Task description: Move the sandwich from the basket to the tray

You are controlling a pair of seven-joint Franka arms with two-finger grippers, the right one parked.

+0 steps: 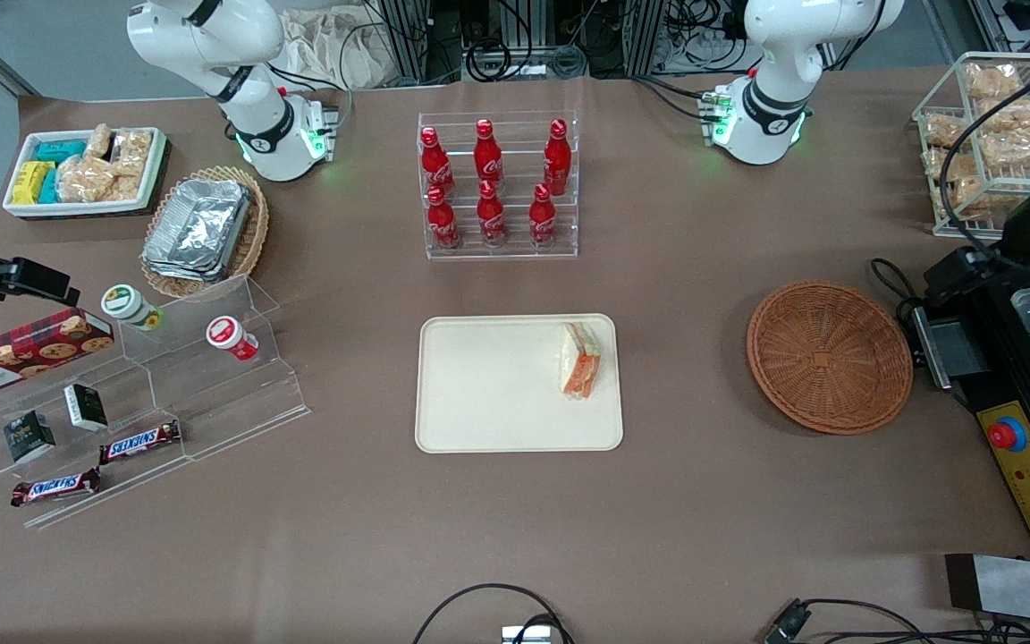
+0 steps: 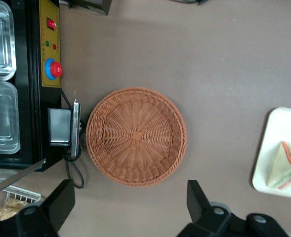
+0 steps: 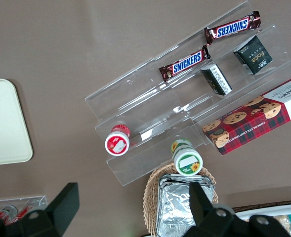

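Note:
The sandwich, a white-bread wedge with orange, pink and green layers, lies on the cream tray, at the tray's end nearest the basket. The round reddish-brown wicker basket sits empty beside the tray, toward the working arm's end of the table. My left gripper hangs high above the table, a little farther from the front camera than the basket. It is open with nothing between its fingers.
A black machine with a red button and a cable stands right beside the basket. A wire rack of bagged snacks is farther back. A rack of cola bottles stands farther from the front camera than the tray.

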